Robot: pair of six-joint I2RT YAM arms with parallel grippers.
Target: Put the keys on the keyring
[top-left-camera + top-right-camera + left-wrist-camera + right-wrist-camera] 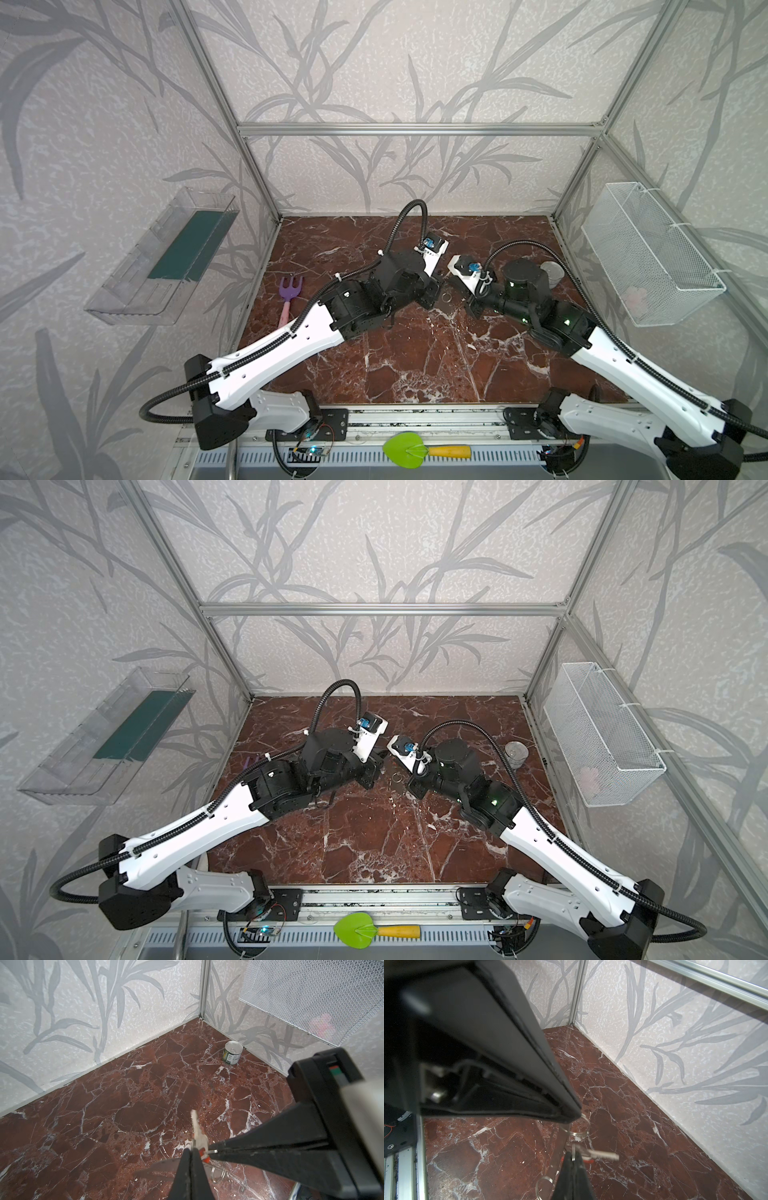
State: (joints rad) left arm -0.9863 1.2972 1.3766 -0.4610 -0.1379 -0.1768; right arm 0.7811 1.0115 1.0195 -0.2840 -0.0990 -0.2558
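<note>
The keys, a small silver key (197, 1126) with a red tag (205, 1158), hang just above the table between both grippers. My left gripper (190, 1152) is shut on a thin wire ring (578, 1130) beside the key head. My right gripper (573, 1158) is shut on another thin wire loop running through the key (602, 1155). Its tip (217, 1151) meets the left one. A flat pale-grey strip, apparently the keyring (158, 1167), lies on the marble underneath, mostly hidden. A loose wire ring (218, 1174) sits at its end and shows in both top views (446, 297) (397, 777).
A small tin can (552, 272) stands at the back right near a white mesh basket (648, 257) on the right wall. A purple toy rake (289, 291) lies at the left edge. A clear shelf (166, 257) hangs left; a green trowel (409, 450) lies on the front rail.
</note>
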